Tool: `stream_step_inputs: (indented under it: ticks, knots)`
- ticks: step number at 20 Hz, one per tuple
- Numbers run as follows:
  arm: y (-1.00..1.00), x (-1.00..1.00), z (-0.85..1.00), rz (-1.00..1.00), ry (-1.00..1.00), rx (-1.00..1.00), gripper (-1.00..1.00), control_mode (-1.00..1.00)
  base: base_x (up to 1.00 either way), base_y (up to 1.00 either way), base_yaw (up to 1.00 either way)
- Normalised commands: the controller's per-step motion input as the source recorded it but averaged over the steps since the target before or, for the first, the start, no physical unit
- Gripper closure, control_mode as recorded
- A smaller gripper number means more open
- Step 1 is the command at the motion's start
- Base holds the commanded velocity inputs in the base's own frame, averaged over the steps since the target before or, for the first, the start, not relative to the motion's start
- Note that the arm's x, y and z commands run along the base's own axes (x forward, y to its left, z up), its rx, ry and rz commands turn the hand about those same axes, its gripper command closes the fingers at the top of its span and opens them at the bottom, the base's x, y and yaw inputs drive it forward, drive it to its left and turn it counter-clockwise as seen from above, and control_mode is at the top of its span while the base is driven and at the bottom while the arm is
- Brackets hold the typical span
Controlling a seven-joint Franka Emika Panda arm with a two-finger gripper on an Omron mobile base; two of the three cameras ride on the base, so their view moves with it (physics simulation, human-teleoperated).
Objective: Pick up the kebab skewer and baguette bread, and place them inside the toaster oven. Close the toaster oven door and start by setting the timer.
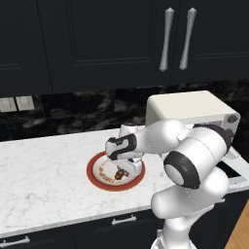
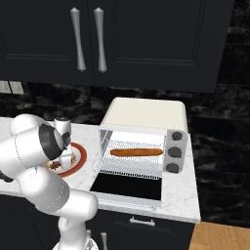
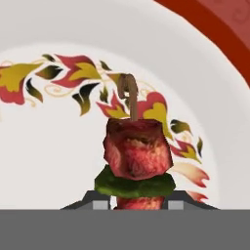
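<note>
Gripper (image 3: 137, 205) clamps kebab skewer (image 3: 136, 161) on plate (image 3: 58, 161).

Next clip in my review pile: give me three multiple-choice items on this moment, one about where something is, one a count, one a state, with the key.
1. Where is the baguette bread?
A. on the plate
B. on the rack inside the toaster oven
C. on the bare counter

2. How many grey knobs does the oven's front show?
A. one
B. three
C. five

3. How does the toaster oven door stand?
A. folded down open
B. shut
C. taken off

Key:
1 B: the right base view shows the loaf lying on the wire rack.
2 B: three knobs sit in a column beside the opening.
3 A: the dark panel lies flat in front of the opening, while the claw works at the kebab skewer on the plate.
</note>
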Motion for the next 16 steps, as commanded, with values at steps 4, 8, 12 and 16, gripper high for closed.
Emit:
stream_step_inputs:
  ticks: [4, 8, 12, 16]
  knots:
    - [0.01, -0.03, -0.01, 0.00, 0.02, 0.00, 1.00, -1.00, 0.00, 0.00, 0.00]
    - [0.00, -0.41, 0.27, 0.00, -0.18, 0.00, 1.00, -1.00, 0.00, 0.00, 0.00]
    - [-0.01, -0.35, 0.66, -0.02, -0.19, -0.01, 1.00, -1.00, 0.00, 0.00, 0.00]
    - [-0.21, -0.39, 0.75, -0.10, -0.06, 0.00, 1.00, -1.00, 0.00, 0.00, 0.00]
